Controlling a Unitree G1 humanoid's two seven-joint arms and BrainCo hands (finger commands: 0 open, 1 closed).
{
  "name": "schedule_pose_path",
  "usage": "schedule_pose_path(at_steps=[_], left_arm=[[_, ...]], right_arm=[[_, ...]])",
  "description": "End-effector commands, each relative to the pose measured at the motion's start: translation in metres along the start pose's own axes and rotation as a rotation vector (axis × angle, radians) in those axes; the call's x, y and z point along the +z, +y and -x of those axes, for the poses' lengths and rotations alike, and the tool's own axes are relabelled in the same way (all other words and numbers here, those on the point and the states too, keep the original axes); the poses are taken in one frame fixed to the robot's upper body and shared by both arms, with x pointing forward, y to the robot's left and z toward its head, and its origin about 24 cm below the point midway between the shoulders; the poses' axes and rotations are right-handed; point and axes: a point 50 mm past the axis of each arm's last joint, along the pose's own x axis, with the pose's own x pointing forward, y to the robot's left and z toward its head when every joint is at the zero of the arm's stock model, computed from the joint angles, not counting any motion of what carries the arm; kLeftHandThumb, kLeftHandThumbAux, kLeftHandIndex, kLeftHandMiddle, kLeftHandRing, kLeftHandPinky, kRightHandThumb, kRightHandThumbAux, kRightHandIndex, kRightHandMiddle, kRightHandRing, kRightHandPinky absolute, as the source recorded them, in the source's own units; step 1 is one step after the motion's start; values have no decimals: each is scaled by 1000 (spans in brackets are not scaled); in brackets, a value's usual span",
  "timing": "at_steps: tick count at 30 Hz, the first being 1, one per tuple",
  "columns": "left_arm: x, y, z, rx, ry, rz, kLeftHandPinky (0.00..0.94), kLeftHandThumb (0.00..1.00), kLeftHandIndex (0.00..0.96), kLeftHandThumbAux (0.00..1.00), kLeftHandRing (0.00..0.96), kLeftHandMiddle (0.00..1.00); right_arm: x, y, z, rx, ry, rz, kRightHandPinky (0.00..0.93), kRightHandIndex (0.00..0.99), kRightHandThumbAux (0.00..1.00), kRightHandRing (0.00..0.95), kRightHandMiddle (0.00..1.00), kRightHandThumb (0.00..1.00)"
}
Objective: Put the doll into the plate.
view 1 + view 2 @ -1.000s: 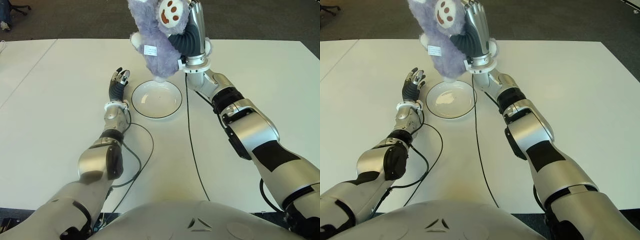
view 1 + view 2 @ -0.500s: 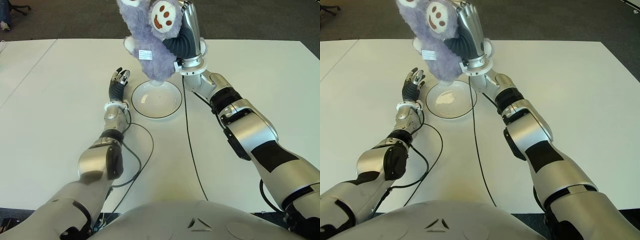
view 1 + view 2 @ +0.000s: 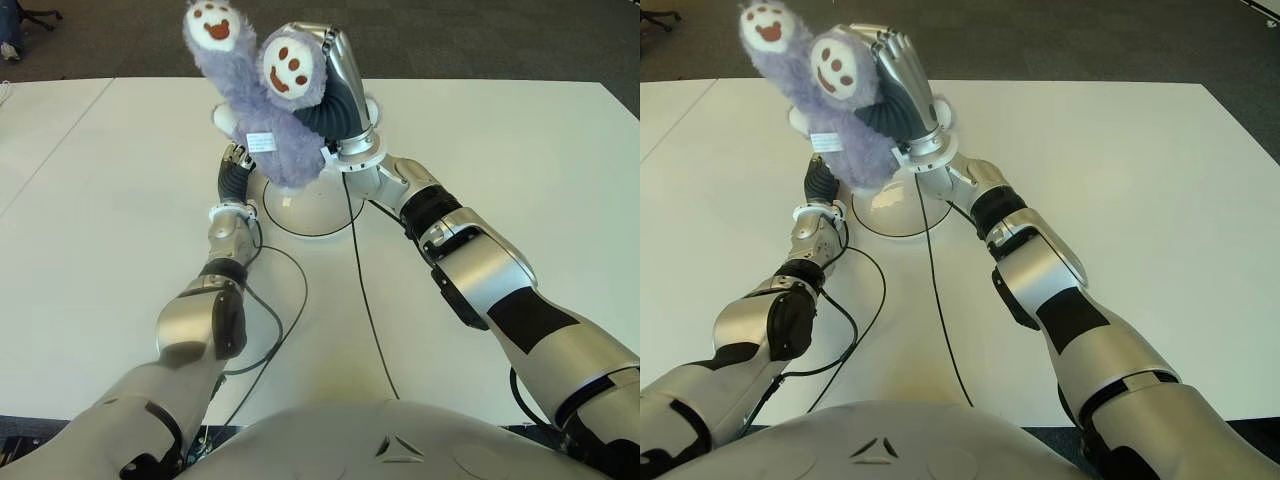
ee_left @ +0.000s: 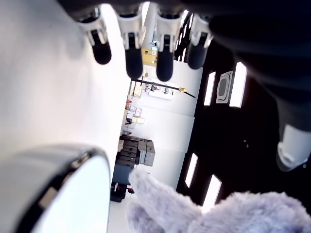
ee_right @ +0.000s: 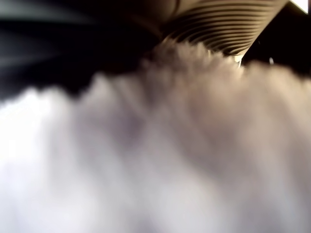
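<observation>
The purple doll (image 3: pixel 262 110) is gripped by the right hand (image 3: pixel 335 85) in the air above the plate (image 3: pixel 318 208).

The fingers are closed around its furry body, and the two paws with brown marks are pointed upward. The plate is placed on the white table (image 3: pixel 500 150). The left hand (image 3: pixel 236 170) is seen just beside the plate's left rim, its fingers (image 4: pixel 133 58) extended and holding nothing.

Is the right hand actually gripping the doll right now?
Gripping. In the left eye view the right hand wraps its fingers into the purple doll, holding it up over the plate; the right wrist view is filled with fur.
</observation>
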Motion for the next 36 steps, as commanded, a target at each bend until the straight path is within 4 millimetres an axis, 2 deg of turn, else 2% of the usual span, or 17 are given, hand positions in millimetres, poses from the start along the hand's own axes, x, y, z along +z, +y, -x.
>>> schedule_pose_path(at_steps=[1,4,7,12,24,36], left_arm=[[-77,10,43,78,380,52,129,0,110,522,162,185],[-77,10,43,82,383,58,130,0,106,521,164,186],[-77,8,43,80,371,63,124,0,116,527,178,203],[-74,4,41,60,336,57,112,0,121,528,181,207],[-73,5,40,73,354,-46,121,0,81,519,116,125],[-74,4,39,101,371,-100,131,0,68,545,113,115]], right_arm=[[0,4,16,72,47,-61,840,435,726,855,846,692],[0,5,18,92,58,-77,839,435,726,854,845,692],[-2,8,34,145,93,-111,841,436,725,850,845,694],[-1,12,47,205,123,-143,850,436,724,852,850,695],[0,16,58,303,133,-131,850,435,725,851,859,693],[-1,17,63,336,157,-135,845,436,724,844,847,695]])
